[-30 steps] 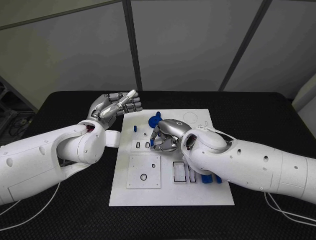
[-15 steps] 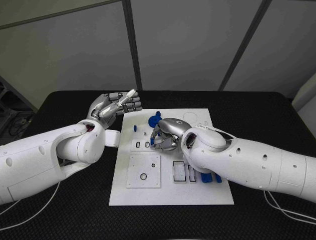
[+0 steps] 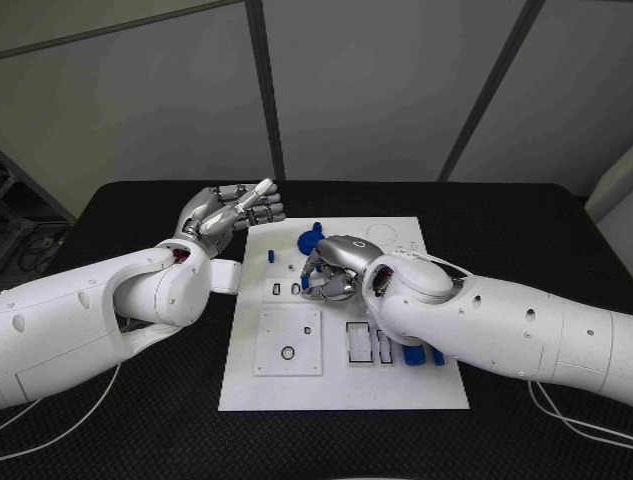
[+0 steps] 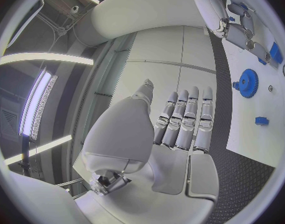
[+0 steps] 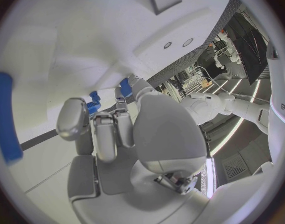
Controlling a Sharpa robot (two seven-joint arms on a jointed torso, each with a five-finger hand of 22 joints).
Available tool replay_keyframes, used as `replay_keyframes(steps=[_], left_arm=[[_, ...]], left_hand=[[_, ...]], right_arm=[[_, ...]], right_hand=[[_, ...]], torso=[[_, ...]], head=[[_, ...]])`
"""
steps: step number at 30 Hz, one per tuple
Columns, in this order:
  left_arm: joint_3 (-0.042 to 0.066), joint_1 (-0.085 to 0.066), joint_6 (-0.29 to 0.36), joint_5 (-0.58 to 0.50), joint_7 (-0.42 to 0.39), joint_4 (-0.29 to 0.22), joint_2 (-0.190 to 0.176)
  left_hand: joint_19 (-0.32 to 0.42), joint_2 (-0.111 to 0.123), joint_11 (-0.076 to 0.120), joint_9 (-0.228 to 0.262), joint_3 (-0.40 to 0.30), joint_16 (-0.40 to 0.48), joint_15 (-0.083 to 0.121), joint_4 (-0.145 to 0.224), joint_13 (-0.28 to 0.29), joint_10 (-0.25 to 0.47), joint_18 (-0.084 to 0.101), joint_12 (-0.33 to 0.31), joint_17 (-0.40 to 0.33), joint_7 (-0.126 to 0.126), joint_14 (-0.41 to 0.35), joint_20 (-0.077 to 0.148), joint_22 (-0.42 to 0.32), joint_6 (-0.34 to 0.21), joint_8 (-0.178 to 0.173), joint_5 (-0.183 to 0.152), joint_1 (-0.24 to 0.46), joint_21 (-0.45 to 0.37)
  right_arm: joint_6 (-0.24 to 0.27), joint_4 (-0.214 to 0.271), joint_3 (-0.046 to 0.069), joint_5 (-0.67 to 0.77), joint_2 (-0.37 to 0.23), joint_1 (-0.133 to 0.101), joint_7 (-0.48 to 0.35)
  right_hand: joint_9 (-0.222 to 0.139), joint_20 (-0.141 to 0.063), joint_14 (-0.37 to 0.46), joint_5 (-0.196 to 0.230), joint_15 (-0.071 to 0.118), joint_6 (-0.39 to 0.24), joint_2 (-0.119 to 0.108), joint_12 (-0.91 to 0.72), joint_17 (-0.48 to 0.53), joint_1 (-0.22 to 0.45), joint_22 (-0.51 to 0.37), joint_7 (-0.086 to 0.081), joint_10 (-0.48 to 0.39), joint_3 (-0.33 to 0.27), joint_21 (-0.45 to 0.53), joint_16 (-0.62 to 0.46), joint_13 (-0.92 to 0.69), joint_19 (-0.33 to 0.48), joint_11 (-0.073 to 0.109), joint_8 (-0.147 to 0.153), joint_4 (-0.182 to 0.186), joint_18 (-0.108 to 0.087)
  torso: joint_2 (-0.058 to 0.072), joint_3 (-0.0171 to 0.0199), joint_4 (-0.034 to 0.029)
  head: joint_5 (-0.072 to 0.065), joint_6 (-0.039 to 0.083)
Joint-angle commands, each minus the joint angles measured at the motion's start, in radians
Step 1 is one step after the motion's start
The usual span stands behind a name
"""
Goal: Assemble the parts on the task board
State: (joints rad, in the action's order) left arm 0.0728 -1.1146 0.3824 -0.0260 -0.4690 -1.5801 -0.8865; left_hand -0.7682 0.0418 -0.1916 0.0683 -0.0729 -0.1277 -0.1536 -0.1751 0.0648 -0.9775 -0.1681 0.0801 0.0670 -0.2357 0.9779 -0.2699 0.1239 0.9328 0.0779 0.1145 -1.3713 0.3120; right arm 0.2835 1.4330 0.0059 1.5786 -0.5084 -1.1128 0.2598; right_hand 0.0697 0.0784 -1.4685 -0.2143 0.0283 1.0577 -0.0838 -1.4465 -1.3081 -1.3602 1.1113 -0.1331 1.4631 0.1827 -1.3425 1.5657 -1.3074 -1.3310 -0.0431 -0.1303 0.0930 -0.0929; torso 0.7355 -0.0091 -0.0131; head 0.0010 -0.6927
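Note:
The white task board (image 3: 345,390) lies in the middle of the black table. My right hand (image 3: 336,268) is bent down over the board's middle, just near of the blue gear (image 3: 309,240). Its thumb and fingers (image 5: 106,129) close around a small blue part (image 5: 93,104) at their tips. My left hand (image 3: 233,213) is raised beside the board's far left corner, fingers straight and side by side, holding nothing. From the left wrist the gear (image 4: 246,82) and a small blue piece (image 4: 261,120) show on the board (image 4: 254,144).
A white sub-plate (image 3: 287,342) with small holes sits on the board's near left. Rectangular slots (image 3: 359,343) and several blue parts (image 3: 420,357) lie under my right forearm. A long blue piece (image 5: 7,117) lies on the board. Black table surrounds the board.
My right hand has stayed in place over the board; the left hand stays raised in place.

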Motion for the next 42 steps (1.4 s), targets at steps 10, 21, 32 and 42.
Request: replay_keyframes(steps=[10, 21, 32, 42], left_arm=[[0.001, -0.001, -0.013, 0.009, -0.002, -0.001, -0.001], [0.001, -0.001, -0.012, 0.012, 0.000, 0.000, -0.001], [0.001, -0.001, -0.012, 0.018, 0.004, 0.002, -0.002], [0.001, -0.001, -0.024, 0.084, 0.050, 0.017, -0.003]], left_hand=[[-0.007, -0.008, 0.001, -0.002, -0.001, 0.005, -0.002, 0.005, -0.001, -0.005, -0.016, -0.005, 0.000, 0.002, 0.008, 0.001, -0.001, 0.006, -0.006, -0.005, 0.003, 0.005], [-0.006, -0.008, 0.001, -0.002, -0.001, 0.006, -0.002, 0.006, -0.001, -0.004, -0.015, -0.007, 0.000, 0.002, 0.007, 0.001, -0.002, 0.006, -0.007, -0.005, 0.003, 0.004], [0.006, -0.010, 0.002, -0.002, -0.001, 0.009, -0.003, 0.009, -0.001, -0.006, -0.014, -0.008, -0.001, 0.003, 0.007, 0.000, -0.007, 0.009, -0.008, -0.004, 0.004, -0.003], [-0.025, -0.015, 0.019, -0.001, 0.001, -0.012, 0.017, 0.023, 0.003, -0.071, -0.018, 0.012, 0.007, 0.014, 0.077, 0.013, -0.004, 0.027, -0.009, -0.004, 0.008, 0.017]], right_arm=[[-0.040, -0.006, -0.004, 0.008, 0.000, 0.003, 0.023], [-0.023, -0.005, -0.004, 0.008, 0.000, 0.003, 0.027], [0.040, 0.006, -0.004, 0.008, -0.004, 0.003, 0.018], [0.246, 0.052, -0.003, -0.032, -0.041, 0.005, -0.085]], right_hand=[[-0.002, 0.011, -0.101, 0.012, -0.012, -0.019, -0.024, 0.017, -0.257, 0.020, -0.005, -0.006, -0.012, -0.013, 0.006, 0.003, -0.109, 0.004, -0.013, 0.013, 0.006, 0.002], [-0.004, 0.025, -0.102, 0.059, -0.027, -0.082, -0.050, 0.034, -0.263, 0.039, -0.014, -0.024, -0.031, -0.032, 0.012, 0.005, -0.089, 0.011, -0.030, 0.044, 0.026, 0.000], [-0.002, 0.035, -0.102, 0.062, -0.036, -0.117, -0.070, 0.064, -0.262, 0.048, -0.029, -0.034, -0.063, -0.049, 0.021, 0.005, -0.053, 0.021, -0.039, 0.050, 0.063, -0.003], [-0.002, 0.043, -0.101, -0.010, -0.045, -0.163, -0.086, 0.073, -0.257, 0.000, -0.041, -0.045, -0.080, -0.112, 0.028, 0.003, -0.033, 0.029, -0.049, 0.048, 0.115, -0.006]], torso=[[0.000, 0.0000, 0.0004], [0.000, 0.0000, -0.0001], [0.000, 0.0006, -0.0002], [-0.002, 0.0009, 0.0016]], head=[[-0.002, 0.000], [-0.002, -0.001], [-0.003, -0.002], [-0.001, 0.002]])
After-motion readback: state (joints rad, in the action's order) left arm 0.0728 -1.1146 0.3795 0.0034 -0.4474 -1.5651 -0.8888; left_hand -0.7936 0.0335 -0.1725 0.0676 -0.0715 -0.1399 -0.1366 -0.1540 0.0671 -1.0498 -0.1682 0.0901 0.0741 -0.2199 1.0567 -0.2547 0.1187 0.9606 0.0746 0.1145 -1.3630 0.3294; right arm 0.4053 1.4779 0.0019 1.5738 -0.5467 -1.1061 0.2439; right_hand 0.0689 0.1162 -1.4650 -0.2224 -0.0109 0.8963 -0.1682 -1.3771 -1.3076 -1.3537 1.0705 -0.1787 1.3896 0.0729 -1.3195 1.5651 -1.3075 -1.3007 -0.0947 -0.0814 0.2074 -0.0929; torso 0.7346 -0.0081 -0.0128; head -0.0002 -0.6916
